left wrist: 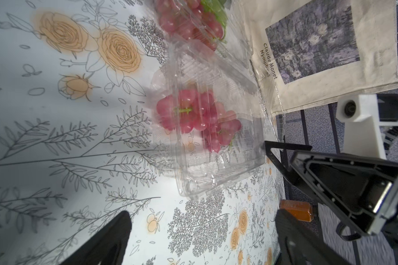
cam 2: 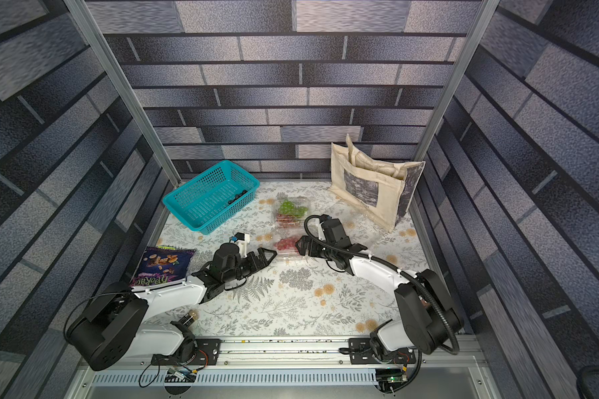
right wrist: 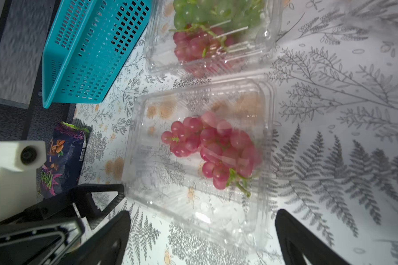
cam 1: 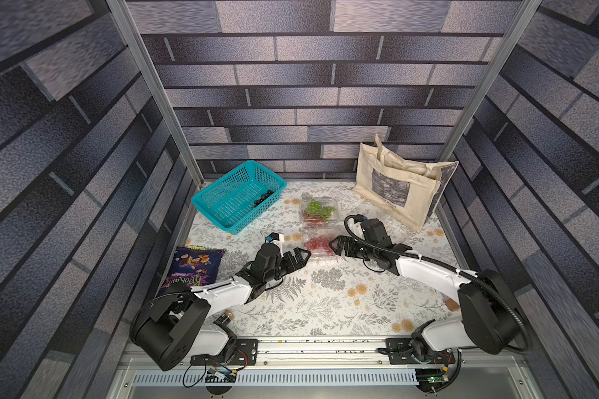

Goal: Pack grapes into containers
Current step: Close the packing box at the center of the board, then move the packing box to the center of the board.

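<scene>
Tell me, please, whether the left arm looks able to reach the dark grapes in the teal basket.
Probably yes: the left gripper is open and empty, the teal basket has no lid, and nothing stands between gripper and dark grapes.

The beige cloth tote bag (left wrist: pixel 326 75) carries dark print reading "Claude Monet" with "Nymphéas" on the line beneath, beside a printed grey-violet painting. The dark purple foil snack bag (cam 1: pixel 195 266) bears large lime-green Cyrillic lettering, seen upside down in both top views, roughly "Крокан"; its last letters are unclear.
</scene>
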`<move>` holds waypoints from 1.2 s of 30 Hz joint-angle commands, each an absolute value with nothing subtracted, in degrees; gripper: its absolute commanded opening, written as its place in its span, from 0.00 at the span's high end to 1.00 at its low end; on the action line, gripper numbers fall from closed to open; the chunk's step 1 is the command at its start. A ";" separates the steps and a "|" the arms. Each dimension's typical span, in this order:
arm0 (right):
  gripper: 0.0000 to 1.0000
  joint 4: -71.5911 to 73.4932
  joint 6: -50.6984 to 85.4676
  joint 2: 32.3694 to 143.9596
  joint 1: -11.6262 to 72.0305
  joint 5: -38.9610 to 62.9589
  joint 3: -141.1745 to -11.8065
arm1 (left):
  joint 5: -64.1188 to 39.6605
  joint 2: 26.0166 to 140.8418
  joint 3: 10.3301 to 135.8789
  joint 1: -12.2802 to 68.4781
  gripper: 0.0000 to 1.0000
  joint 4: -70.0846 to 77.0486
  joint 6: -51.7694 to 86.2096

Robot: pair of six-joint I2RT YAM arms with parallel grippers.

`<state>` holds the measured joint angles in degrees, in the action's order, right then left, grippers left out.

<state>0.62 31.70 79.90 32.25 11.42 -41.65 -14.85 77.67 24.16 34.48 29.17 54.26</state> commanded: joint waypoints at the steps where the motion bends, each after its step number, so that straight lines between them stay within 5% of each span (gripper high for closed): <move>1: 0.00 0.28 32.17 77.44 33.80 11.72 -38.07 | -12.75 79.43 25.47 35.59 0.00 30.92 54.98; 36: 0.08 6.66 39.03 89.86 37.09 10.22 -43.48 | -11.83 89.53 32.07 32.63 0.00 34.93 57.50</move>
<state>6.70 38.17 88.99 36.64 11.38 -41.95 -11.75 88.55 30.83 33.28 34.02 57.49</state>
